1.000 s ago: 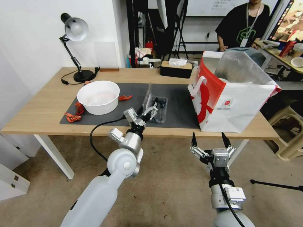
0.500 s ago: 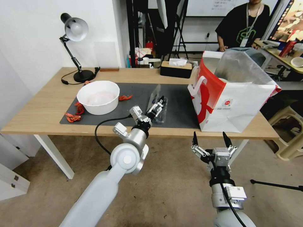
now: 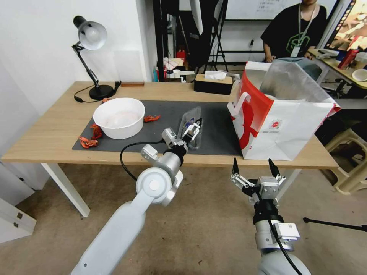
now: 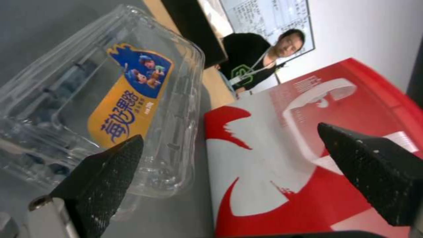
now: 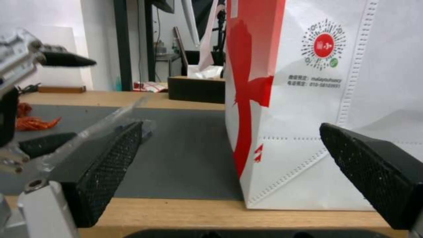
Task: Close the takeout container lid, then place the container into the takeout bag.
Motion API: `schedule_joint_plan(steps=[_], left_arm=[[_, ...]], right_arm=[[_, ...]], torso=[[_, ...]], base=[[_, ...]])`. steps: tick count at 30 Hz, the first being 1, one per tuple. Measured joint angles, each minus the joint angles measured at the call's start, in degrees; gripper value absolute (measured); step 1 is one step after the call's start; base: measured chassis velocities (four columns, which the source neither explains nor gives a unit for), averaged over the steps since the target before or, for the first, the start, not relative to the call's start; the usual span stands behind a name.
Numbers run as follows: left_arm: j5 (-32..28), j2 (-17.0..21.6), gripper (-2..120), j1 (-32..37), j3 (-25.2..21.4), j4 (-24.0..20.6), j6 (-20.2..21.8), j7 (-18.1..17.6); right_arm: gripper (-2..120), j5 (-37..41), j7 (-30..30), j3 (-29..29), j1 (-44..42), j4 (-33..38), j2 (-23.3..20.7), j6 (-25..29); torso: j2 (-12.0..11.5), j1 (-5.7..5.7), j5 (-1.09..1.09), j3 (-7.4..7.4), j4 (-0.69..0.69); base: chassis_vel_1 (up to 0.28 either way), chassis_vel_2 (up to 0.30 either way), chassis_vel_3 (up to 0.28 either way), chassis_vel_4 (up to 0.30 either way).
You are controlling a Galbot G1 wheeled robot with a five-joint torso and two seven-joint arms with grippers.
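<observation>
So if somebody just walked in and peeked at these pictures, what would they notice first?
Probably the big takeout bag, white with red sides, standing open on the right end of the table. Next, the left gripper, open, at the lid of the little clear takeout container of blueberries on the dark mat. The round white bowl sits further left, and the right gripper is held open in front of the table edge.

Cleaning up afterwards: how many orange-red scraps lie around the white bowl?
4 groups: two scraps left of the white bowl, one right of it, one behind it; more may hide behind it.
</observation>
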Motion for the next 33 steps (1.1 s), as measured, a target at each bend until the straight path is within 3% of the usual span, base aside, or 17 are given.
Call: schedule_joint_plan(steps=[13,26,28,33], left_arm=[[0.2,-0.2,91,-2.0,1.9,2.0,1.6,-4.1],[1.1,0.1,48,-2.0,1.9,2.3,1.6,-6.0],[1.4,0.1,36,-1.9,1.9,2.3,1.7,-6.9],[1.9,0.1,21,-1.8,1.9,2.3,2.3,-8.3]], right_arm=[[100,16.7,0.3,-0.7,7.0,0.0,-2.5,-5.3],[100,36.5,2.1,-2.4,17.0,-3.2,-5.5,-10.4],[100,42.1,3.0,-3.3,20.8,-4.4,-6.0,-11.7],[100,47.1,4.2,-4.4,25.6,-6.7,-6.2,-12.7]], torso=[[0.0,0.00,0.00,0.00,0.00],[0.0,0.00,-0.01,0.00,0.00],[0.0,0.00,-0.01,0.00,0.00],[0.0,0.00,0.00,0.01,0.01]], base=[[0.000,0.000,0.000,0.000],[0.000,0.000,0.000,0.000],[0.000,0.000,0.000,0.000],[0.000,0.000,0.000,0.000]])
